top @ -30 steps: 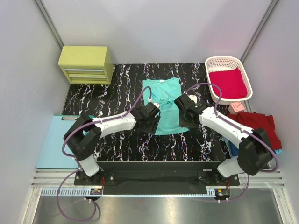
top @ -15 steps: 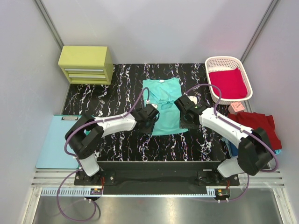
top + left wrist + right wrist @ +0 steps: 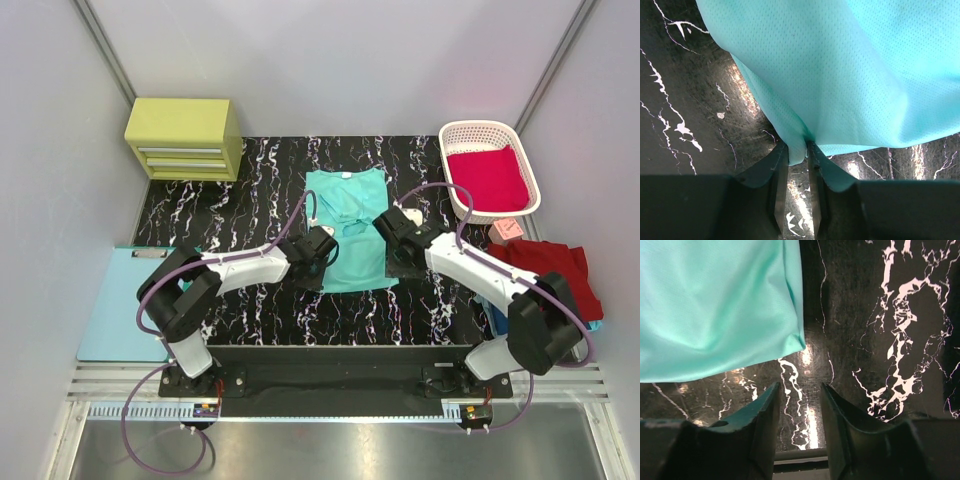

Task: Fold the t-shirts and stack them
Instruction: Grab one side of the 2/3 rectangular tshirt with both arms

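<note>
The mint-teal t-shirt [image 3: 352,228] lies partly folded on the middle of the black marbled table [image 3: 230,215]. My left gripper [image 3: 322,252] is at its left lower edge; in the left wrist view it [image 3: 797,152] is shut on a pinch of the shirt's hem [image 3: 840,75]. My right gripper [image 3: 398,248] is at the shirt's right side. In the right wrist view it [image 3: 800,395] is open and empty over bare table, just short of the shirt's corner [image 3: 790,342]. A crimson t-shirt [image 3: 487,178] lies in the basket. A dark red t-shirt [image 3: 552,268] lies at the right, over blue cloth [image 3: 596,325].
A white lattice basket [image 3: 452,135] stands at the back right. A yellow-green drawer unit [image 3: 185,137] stands at the back left. A pale blue clipboard [image 3: 112,310] lies off the table's left edge. A small pink object [image 3: 507,229] sits by the basket.
My left gripper has gone down a little and closed on the shirt's hem. My right gripper has barely moved.
</note>
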`<state>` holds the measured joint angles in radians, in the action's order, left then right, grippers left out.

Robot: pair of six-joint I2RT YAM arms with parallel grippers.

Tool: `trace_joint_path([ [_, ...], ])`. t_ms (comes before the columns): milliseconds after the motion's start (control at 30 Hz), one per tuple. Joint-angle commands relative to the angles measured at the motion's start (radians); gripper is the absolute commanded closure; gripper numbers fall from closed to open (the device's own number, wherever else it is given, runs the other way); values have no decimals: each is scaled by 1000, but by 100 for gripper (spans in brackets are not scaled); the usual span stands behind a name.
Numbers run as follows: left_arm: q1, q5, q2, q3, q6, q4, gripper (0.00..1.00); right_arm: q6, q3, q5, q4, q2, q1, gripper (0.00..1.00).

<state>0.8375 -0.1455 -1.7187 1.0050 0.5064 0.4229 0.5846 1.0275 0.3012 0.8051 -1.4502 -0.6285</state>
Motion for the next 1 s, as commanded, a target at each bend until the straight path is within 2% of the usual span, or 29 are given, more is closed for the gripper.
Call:
trace_joint_path([
  [0,0,26,16,-11,11,-9,74,24,-52,26,-9,-33,-7,52],
  [233,-2,27,16,-13,11,0,73,57,-98,-5,-30,-39,-7,42],
  [600,-2,23,22,-9,9,11,73,77,-80,24,-95,-107,1,46],
  [800,-2,18,31,-14,9,14,73,80,-87,18,-130,-147,52,50],
  [967,0,17,33,-17,6,20,73,73,-76,36,-147,-131,56,51],
])
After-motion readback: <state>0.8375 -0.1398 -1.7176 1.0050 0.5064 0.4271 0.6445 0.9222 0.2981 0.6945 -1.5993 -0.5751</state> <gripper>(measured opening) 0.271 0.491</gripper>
